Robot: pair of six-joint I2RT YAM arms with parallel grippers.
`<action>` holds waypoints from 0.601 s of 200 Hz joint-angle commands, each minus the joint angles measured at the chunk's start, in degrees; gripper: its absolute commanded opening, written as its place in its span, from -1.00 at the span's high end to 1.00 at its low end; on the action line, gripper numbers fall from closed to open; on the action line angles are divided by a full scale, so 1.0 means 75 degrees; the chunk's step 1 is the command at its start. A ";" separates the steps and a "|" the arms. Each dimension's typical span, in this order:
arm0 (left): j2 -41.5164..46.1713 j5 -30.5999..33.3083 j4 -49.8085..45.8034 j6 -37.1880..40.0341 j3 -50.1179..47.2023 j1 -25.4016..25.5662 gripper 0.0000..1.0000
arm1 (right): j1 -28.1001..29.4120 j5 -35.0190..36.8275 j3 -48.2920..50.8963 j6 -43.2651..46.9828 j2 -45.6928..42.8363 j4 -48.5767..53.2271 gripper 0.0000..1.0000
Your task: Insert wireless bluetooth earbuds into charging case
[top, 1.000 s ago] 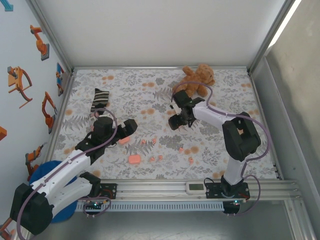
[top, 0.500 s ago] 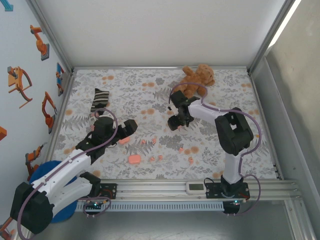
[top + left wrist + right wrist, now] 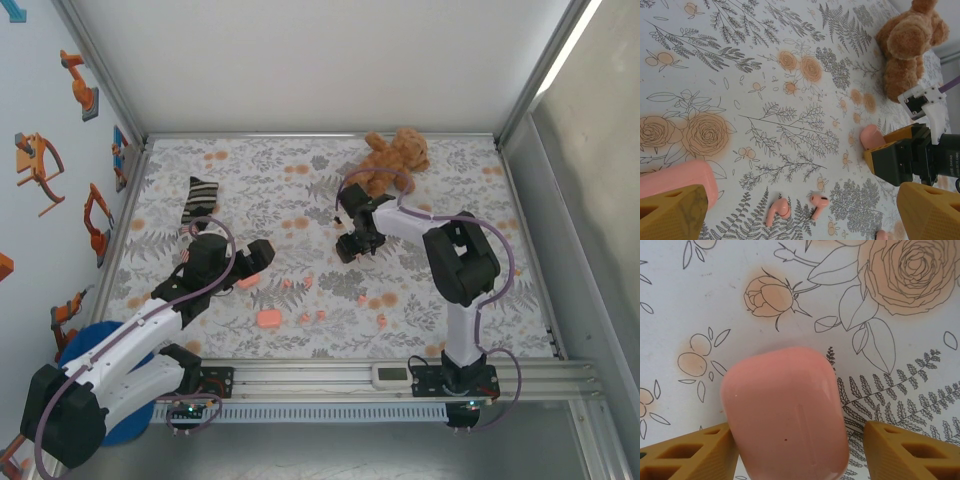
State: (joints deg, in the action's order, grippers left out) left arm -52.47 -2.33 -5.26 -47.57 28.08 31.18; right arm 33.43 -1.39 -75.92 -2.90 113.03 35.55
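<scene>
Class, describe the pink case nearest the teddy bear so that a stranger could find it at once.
Start at the brown teddy bear at the far edge of the flowered cloth. Just nearer than it, the right tool reaches down over a smooth, closed pink case. Unlike the other pink cases, this one lies between that tool's yellow fingers.

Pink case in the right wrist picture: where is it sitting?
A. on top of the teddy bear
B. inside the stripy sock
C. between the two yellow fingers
C: the pink case lies on the flowered cloth, between the two yellow fingers of the right gripper.
</scene>
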 commanded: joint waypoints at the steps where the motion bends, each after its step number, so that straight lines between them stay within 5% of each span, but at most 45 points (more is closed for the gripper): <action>1: 0.0084 0.0123 -0.0189 -0.0056 0.0077 0.0060 -0.93 | 0.0091 -0.0024 -0.0201 0.0123 0.0184 0.0142 -0.25; 120: 0.0593 0.0585 -0.0951 0.0213 0.0210 0.0059 -0.93 | 0.0160 0.0068 0.0339 0.0406 -0.0718 -0.0446 0.13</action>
State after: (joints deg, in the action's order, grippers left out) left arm -49.30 0.97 -10.11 -47.29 28.08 31.48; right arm 34.13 -0.97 -74.96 -1.39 112.16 33.89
